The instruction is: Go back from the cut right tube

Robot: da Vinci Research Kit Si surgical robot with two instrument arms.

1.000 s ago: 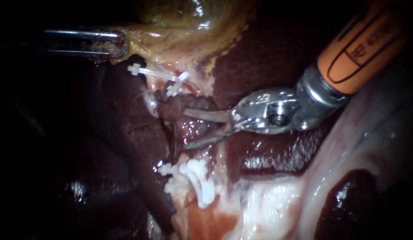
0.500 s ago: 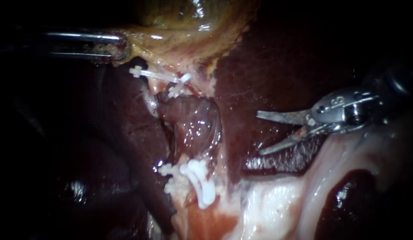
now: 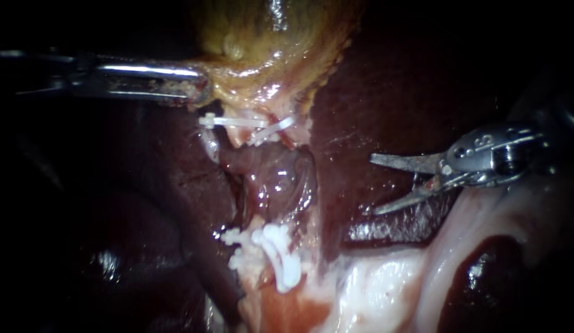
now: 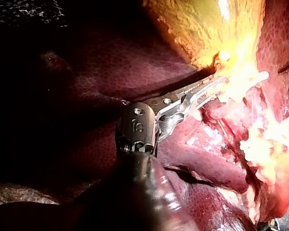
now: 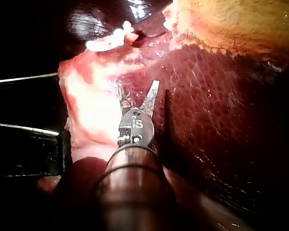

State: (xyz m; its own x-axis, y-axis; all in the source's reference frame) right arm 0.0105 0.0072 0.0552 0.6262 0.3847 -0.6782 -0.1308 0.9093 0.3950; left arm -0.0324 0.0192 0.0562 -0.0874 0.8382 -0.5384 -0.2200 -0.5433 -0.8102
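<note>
Tube stump [image 3: 265, 169] is sitting between white clips [image 3: 278, 250], against the dark liver [image 3: 373, 92].
Right instrument [image 3: 374, 185] is hanging well apart, jaws wide open; left instrument [image 3: 197, 86] is pinching the yellow gallbladder [image 3: 262, 37] edge.

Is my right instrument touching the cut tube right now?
Apart. The endoscope view shows a plain stretch of bare liver between the cut tube and the right instrument, blades open.
</note>
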